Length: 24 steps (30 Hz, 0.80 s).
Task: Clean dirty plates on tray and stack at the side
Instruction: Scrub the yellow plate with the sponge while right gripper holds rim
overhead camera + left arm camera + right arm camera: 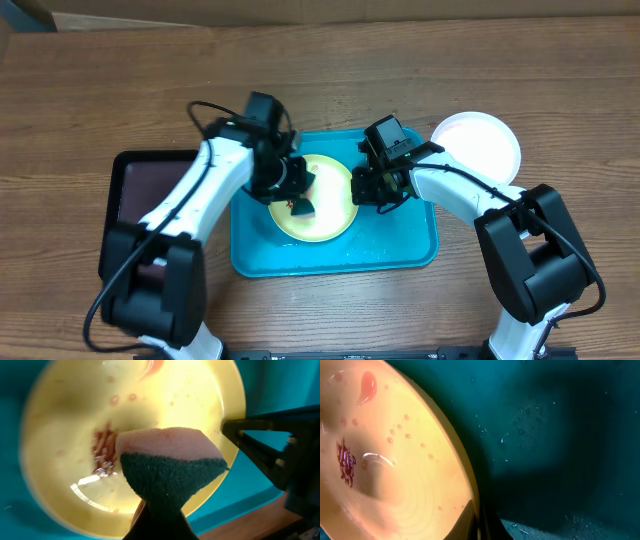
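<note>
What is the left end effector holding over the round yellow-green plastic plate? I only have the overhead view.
Observer: The left end effector is shut on a sponge, pink foam with a dark green scouring face.
Operator: Where is the dirt?
Observer: A red-brown smear sits on the round yellow-green plastic plate just beside the sponge, with small reddish drops scattered around it.
Operator: And the right end effector?
Observer: The right end effector is shut on the plate's rim, over the bright turquoise-blue rectangular plastic tray, which is speckled with droplets.
</note>
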Each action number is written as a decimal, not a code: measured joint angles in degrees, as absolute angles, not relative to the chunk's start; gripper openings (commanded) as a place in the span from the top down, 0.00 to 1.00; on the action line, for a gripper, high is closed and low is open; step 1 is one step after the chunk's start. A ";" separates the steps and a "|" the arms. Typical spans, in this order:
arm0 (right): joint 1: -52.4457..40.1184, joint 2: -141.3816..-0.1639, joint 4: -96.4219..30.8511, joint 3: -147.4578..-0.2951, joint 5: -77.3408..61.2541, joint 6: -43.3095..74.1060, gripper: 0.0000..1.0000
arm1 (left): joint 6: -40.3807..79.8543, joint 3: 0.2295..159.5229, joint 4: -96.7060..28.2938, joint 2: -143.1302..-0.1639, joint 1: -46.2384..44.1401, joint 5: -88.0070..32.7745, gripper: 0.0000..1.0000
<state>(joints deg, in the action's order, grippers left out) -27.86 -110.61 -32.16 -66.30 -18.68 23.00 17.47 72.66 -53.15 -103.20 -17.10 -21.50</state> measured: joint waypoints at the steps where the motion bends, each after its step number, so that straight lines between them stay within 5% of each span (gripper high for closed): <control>1: -27.86 -110.61 -32.38 -66.30 -18.70 22.87 0.96 | 17.78 72.55 -52.69 -104.03 -17.85 -21.50 0.96; 24: -27.86 -110.61 -34.63 -66.35 -18.85 22.26 0.96 | 19.42 72.44 -48.34 -108.03 -20.27 -21.69 0.96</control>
<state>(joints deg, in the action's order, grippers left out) -27.86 -110.61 -34.63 -66.35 -18.85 22.26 19.42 72.44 -48.34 -108.03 -20.27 -21.69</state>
